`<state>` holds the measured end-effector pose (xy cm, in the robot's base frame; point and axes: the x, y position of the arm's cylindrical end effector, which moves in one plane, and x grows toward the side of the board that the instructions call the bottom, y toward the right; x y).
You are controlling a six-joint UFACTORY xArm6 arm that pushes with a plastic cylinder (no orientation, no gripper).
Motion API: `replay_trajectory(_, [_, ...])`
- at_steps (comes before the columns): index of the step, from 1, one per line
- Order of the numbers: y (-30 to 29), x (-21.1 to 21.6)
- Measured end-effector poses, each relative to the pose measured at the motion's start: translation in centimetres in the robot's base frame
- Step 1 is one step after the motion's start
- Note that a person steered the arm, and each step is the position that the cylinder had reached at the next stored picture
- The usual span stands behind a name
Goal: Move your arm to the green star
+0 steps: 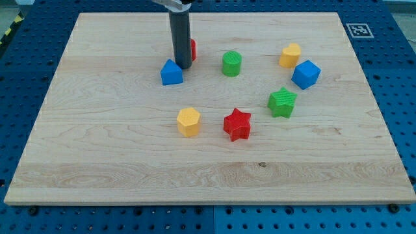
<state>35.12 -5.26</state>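
Camera view holds eight blocks: two green, a star [282, 102] right of centre and a cylinder [231, 64]; two yellow [188, 121] [290, 55]; two blue [171, 73] [305, 74]; a red star [237, 124]; plus a red block [192, 49] half hidden. My tip [182, 66] touches the left blue block, well apart from the green star. No hand exists here, only a rod. Surface [97, 169] edges lie far from every block.
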Motion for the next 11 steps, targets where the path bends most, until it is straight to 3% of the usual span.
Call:
replay_trajectory(3, [0.4, -1.8])
replay_trajectory(6, [5.1, 3.8])
replay_trajectory(11, [14.6, 7.6])
